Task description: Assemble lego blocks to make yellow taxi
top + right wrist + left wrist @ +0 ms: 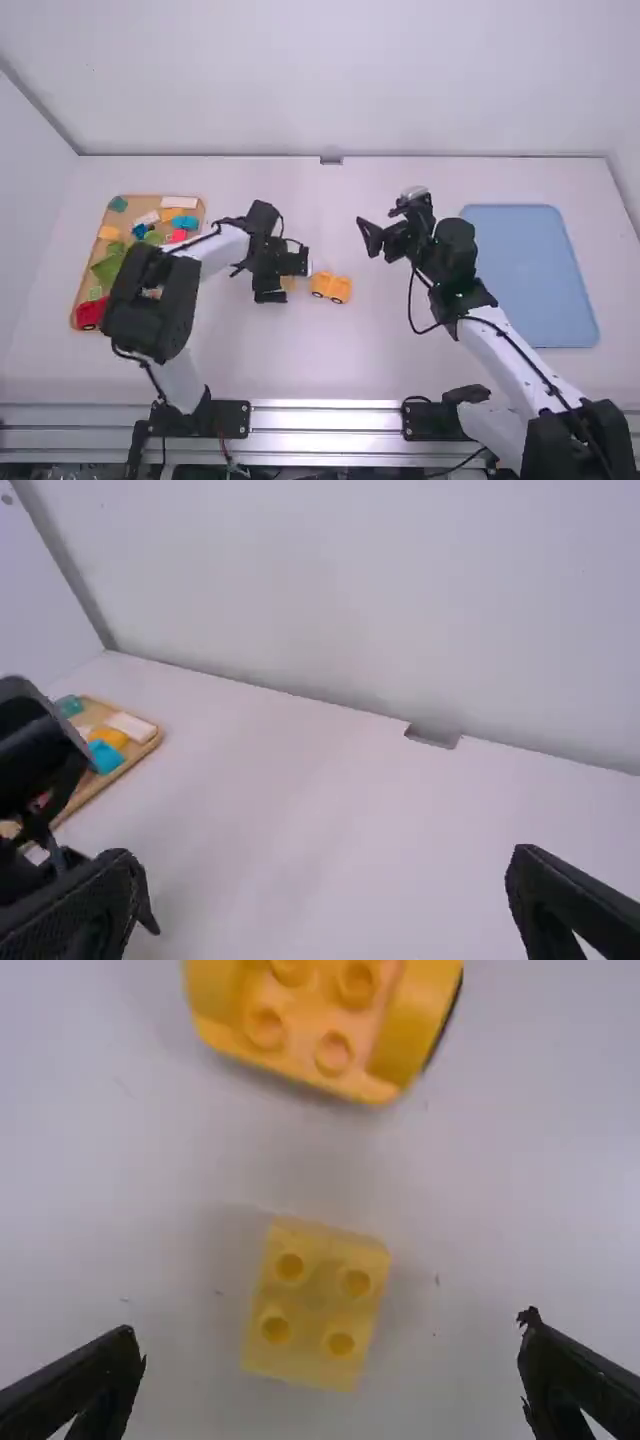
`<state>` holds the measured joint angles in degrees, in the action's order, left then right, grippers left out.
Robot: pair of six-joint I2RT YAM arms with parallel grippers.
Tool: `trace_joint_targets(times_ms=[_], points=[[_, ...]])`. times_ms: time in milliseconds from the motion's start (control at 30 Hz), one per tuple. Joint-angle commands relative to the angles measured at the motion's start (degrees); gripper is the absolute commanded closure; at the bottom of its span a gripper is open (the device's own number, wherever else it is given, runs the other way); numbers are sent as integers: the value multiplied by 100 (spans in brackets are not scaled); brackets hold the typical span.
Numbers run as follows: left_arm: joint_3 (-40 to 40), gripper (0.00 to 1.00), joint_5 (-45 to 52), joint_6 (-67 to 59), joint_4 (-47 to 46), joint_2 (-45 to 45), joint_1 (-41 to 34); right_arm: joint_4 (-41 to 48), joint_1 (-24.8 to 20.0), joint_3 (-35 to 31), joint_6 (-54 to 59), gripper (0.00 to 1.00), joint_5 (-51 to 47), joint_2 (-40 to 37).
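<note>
My left gripper (288,280) is low over the middle of the table, just left of the orange-yellow wheeled base (331,287). In the left wrist view, a translucent yellow block (317,1304) with four studs rests on the table between the wide-apart fingertips of my left gripper (330,1370), touching neither. The wheeled base (318,1012) lies a short gap from that block. My right gripper (372,236) is held up right of the middle, away from both pieces; in the right wrist view this gripper (325,900) is open with nothing between its fingers.
A wooden tray (75,285) with several coloured blocks lies on the left, partly behind the left arm. A blue mat or tray (530,275) is on the right. The wall (330,90) stands along the table's far edge. The tray (125,763) also appears beside the left arm in the right wrist view.
</note>
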<state>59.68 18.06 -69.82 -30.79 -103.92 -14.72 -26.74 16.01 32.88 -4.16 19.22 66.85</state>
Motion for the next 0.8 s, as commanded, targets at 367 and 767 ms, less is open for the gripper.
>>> trace_joint_targets(times_ms=[367,767], points=[[-699,1,3062,-890,1141,378,1423,44,2,-31,127,2,48,35],[-1475,1,3891,-310,2343,203,1550,-988,195,-31,479,2,52,807]])
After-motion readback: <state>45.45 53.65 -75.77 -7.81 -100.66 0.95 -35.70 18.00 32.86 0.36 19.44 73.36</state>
